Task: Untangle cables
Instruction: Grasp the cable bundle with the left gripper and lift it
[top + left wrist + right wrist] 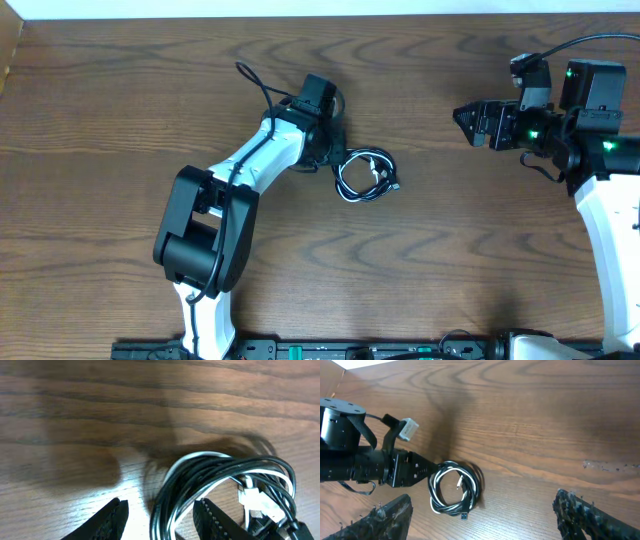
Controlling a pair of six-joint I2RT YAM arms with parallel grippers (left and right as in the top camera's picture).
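Observation:
The cables (365, 175) lie on the wooden table as a small coiled bundle of black cords and a white one, with plug ends on its right side. My left gripper (335, 152) reaches the bundle's left edge. In the left wrist view its fingers straddle the left loop of the cables (220, 477), and a gap shows between the left finger (112, 517) and the strands, so the left gripper (160, 512) is open around them. My right gripper (463, 117) hovers far to the right, open and empty. The right wrist view shows the cables (455, 487) lying flat.
A thicker black wire (255, 82) loops from the left arm (215, 215), which stretches diagonally across the table's left half. The table's far edge (320, 14) meets a white strip. The right arm's base (610, 210) stands at the right side.

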